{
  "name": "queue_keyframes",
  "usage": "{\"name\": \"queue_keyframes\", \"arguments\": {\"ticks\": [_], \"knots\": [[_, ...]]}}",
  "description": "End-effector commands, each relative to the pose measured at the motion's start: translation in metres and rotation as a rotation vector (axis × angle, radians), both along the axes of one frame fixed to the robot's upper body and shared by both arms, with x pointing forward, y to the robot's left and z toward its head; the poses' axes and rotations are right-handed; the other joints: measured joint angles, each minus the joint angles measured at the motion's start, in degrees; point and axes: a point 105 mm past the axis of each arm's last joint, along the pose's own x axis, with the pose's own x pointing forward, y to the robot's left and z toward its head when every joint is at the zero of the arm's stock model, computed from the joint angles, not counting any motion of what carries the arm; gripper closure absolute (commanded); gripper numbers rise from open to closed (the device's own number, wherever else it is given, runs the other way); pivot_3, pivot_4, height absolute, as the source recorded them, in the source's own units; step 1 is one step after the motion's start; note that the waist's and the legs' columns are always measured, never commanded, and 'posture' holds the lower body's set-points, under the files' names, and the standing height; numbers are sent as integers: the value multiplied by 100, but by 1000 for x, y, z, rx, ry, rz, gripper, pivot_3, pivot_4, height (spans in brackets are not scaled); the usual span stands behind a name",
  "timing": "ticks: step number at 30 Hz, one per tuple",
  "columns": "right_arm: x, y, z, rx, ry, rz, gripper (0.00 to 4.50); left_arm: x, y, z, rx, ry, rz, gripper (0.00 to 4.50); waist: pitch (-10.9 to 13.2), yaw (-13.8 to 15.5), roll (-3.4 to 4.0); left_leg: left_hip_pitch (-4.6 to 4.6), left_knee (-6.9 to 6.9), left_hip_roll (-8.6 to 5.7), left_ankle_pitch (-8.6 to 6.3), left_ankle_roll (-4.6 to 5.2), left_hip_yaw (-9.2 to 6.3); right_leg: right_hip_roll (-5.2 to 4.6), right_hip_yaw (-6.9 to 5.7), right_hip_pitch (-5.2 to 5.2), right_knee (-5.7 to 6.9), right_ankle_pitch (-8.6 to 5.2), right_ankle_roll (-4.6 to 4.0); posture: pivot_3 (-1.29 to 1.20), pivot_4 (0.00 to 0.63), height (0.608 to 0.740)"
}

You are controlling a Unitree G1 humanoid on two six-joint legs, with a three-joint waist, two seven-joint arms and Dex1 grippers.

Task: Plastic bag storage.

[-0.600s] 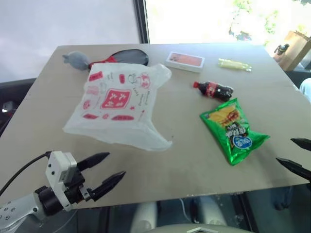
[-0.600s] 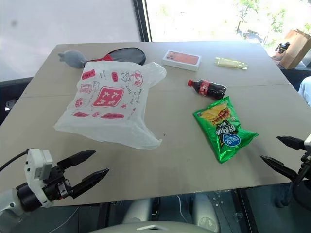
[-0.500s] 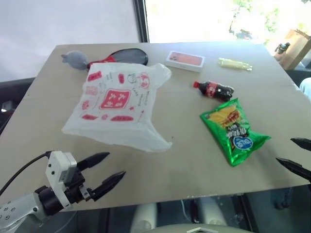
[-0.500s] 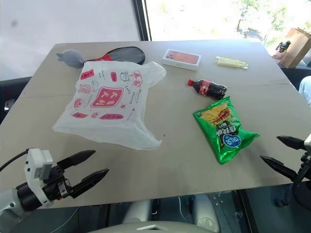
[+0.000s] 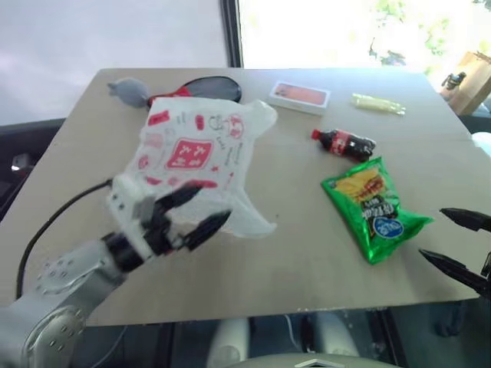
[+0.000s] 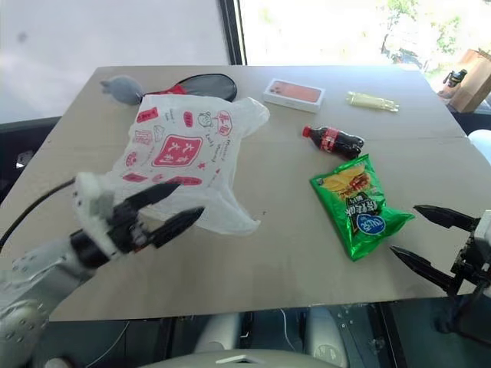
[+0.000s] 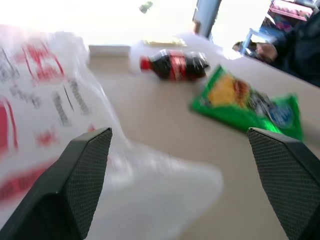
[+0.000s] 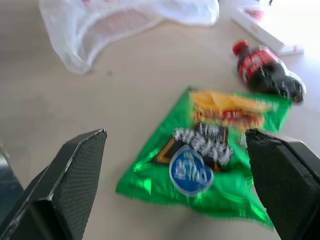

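The plastic bag point(image 5: 196, 153), thin white with a red square logo and small red drawings, lies crumpled on the left half of the table point(image 5: 307, 268). My left gripper point(image 5: 212, 202) hovers open over the bag's near edge, pointing forward and right, with nothing between its fingers. The left wrist view shows the bag point(image 7: 45, 100) close beneath its fingers point(image 7: 85, 170). My right gripper point(image 6: 404, 228) stands open and empty at the table's front right edge, just beside the green chip packet point(image 6: 357, 207).
A small cola bottle point(image 5: 345, 142) lies beyond the chip packet. At the back are a pink phone box point(image 5: 299, 96), a yellow packet point(image 5: 377, 103), a grey soft toy point(image 5: 130, 90) and a black and red item point(image 5: 201, 86).
My left arm has risen and swung forward and right, from the front left edge to over the bag's near edge. The right gripper has shifted a little inward. Both stay open.
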Motion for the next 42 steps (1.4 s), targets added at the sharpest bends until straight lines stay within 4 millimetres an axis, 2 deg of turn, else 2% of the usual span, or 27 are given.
{"name": "queue_keyframes", "arguments": {"ticks": [1,5,8,11,15,18,21,24,26,27,28,29,31,33,35,42], "knots": [[-1,10,14,7,-78,33,0,18,-10,-8,132,63,56,23,0,-28,0,2,0,0,0,0,1,0,3,2,0,0,0,0,150,740],[-1,13,15,3,-94,40,0,41,-19,-10,235,91,114,23,2,-22,-2,2,-2,0,0,0,-4,15,6,0,3,12,21,0,150,740],[-1,15,12,-5,-85,48,0,69,-27,-15,345,127,215,23,4,1,-5,3,-2,4,0,-1,-7,22,5,2,4,12,22,0,150,740],[-1,17,12,2,-92,50,0,83,-31,-17,451,113,285,23,5,-14,-7,-3,2,-1,1,-2,-17,31,11,3,5,12,24,0,150,740],[0,21,13,6,-101,56,0,99,-26,-31,736,53,459,23,7,-35,-9,-4,0,-5,1,-3,-13,30,23,0,3,13,25,0,150,740],[-1,23,12,7,-102,54,0,105,-21,-38,795,34,516,23,7,-29,-7,-1,-6,-5,1,-3,-15,31,20,-1,5,12,26,0,150,740],[-1,24,10,8,-106,47,0,120,-15,-43,826,10,591,23,7,-17,-7,-3,-7,-4,1,-3,-18,31,16,-3,5,11,26,0,150,740],[-1,28,7,15,-112,38,0,131,-13,-37,803,-24,635,1399,7,-17,-9,-6,-3,-6,1,-3,-17,28,16,-2,5,12,26,0,150,740],[0,30,4,21,-111,29,0,133,-11,-29,792,-53,646,2000,9,-18,-11,-8,-2,-8,1,-3,-17,27,16,-3,4,12,26,0,150,740],[0,31,2,20,-108,24,0,133,-10,-25,763,-63,649,2456,9,-18,-10,-10,-2,-9,1,-3,-17,25,16,-4,4,12,26,0,150,740],[1,32,-1,21,-102,18,0,133,-8,-17,716,-73,650,2581,9,-18,-10,-10,-2,-9,1,-3,-17,25,17,-5,4,11,26,0,150,740],[1,32,-3,20,-96,10,0,131,-7,-8,652,-85,639,3040,8,-19,-10,-10,-3,-9,1,-3,-17,25,16,-5,4,11,26,0,150,740],[4,32,-6,9,-90,-14,0,126,-7,4,551,-79,599,3513,8,-22,-10,-9,-3,-8,1,-3,-18,25,15,-6,7,11,26,0,150,740],[7,34,-9,9,-80,-26,0,116,-16,14,462,-78,490,4393,8,-26,-10,-9,-3,-7,1,-4,-17,25,16,-6,8,11,26,0,150,740],[10,35,-11,14,-64,-39,0,106,-20,25,420,-115,410,4393,8,-24,-10,-8,-3,-7,2,-4,-16,24,16,-5,9,11,26,0,150,740],[28,43,-15,34,-62,-56,0,81,-28,40,357,-108,154,4393,8,-28,-8,-4,1,-7,2,-4,-17,24,15,-4,18,11,26,0,150,740]]}}
